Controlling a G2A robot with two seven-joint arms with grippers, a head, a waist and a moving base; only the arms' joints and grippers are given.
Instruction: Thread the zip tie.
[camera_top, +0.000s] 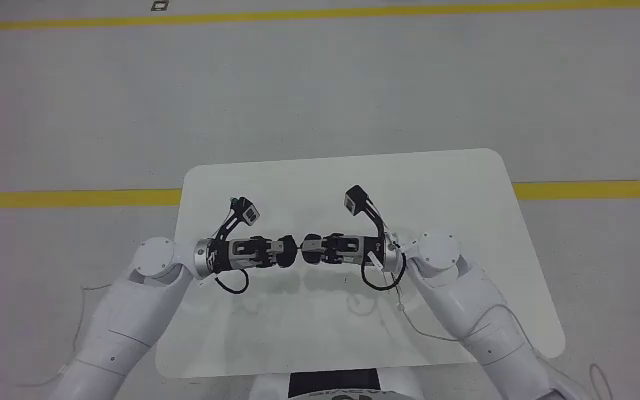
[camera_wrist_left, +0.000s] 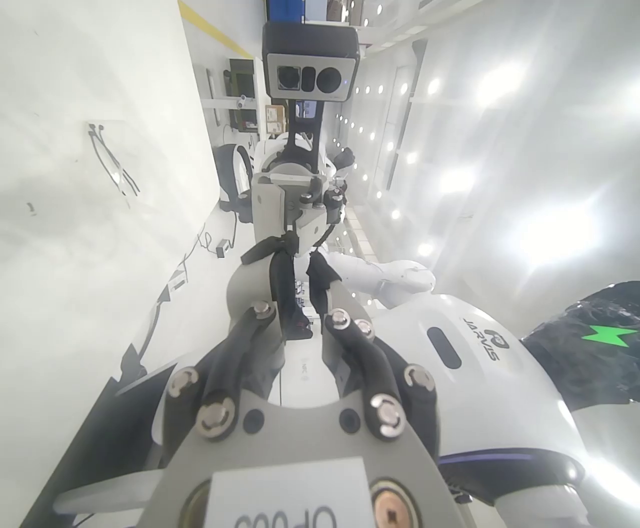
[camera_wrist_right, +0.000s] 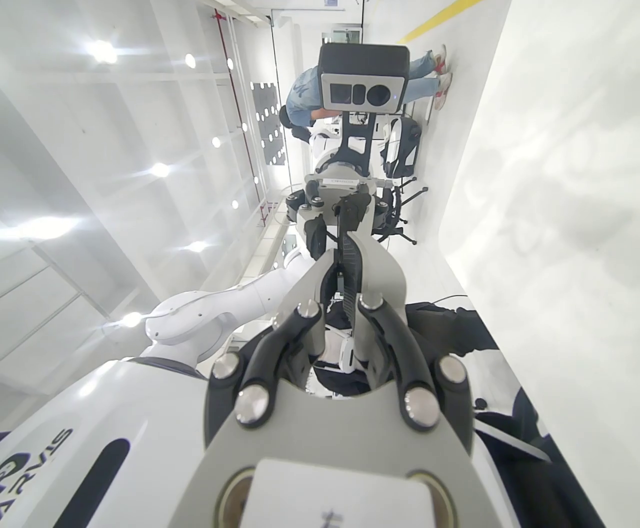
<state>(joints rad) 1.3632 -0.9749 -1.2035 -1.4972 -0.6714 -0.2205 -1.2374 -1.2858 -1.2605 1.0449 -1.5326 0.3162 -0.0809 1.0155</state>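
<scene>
From above, the left gripper (camera_top: 287, 250) and right gripper (camera_top: 307, 250) meet tip to tip over the white tabletop (camera_top: 450, 190). At the left wrist, its fingers (camera_wrist_left: 281, 280) stand slightly apart, a narrow gap between them. At the right wrist, the fingers (camera_wrist_right: 380, 270) are pinched on the black zip tie (camera_wrist_right: 350, 265), held above the tabletop.

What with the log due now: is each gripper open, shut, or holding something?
Left gripper: slightly open.
Right gripper: closed on the zip tie.
</scene>
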